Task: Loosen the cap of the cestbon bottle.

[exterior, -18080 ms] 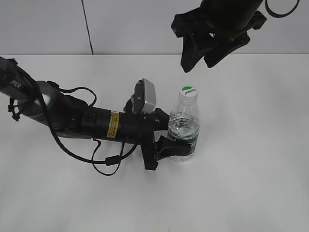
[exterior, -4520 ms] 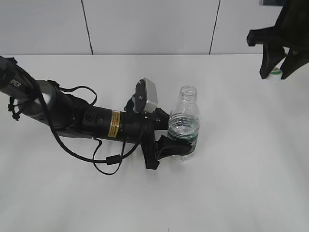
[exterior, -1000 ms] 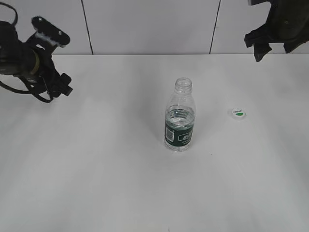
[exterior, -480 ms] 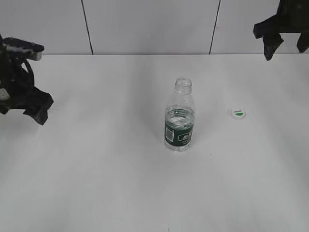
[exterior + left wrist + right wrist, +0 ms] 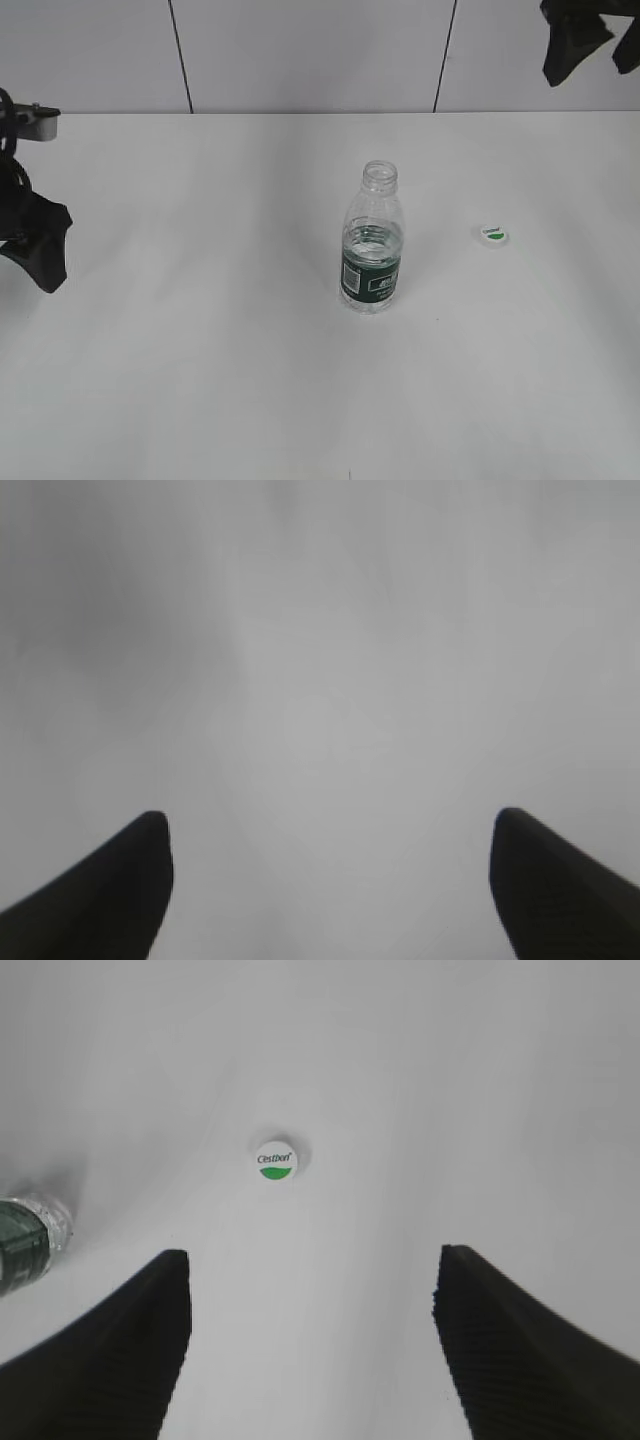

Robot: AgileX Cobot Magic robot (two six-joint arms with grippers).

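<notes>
The cestbon bottle stands upright and uncapped in the middle of the white table, part full of water, with its dark green label facing me. Part of it also shows at the left edge of the right wrist view. The cap lies flat on the table to the bottle's right, green patch up; it also shows in the right wrist view. My left gripper is open and empty over bare table; it shows at the far left in the exterior view. My right gripper is open and empty, high at the top right.
The white table meets a pale panelled wall at the back, with dark seams in it. Both arms are far from the bottle, at the left edge and the top right corner.
My left arm has swung away to the left edge and my right gripper has risen toward the top right corner. The bottle and cap have not moved.
</notes>
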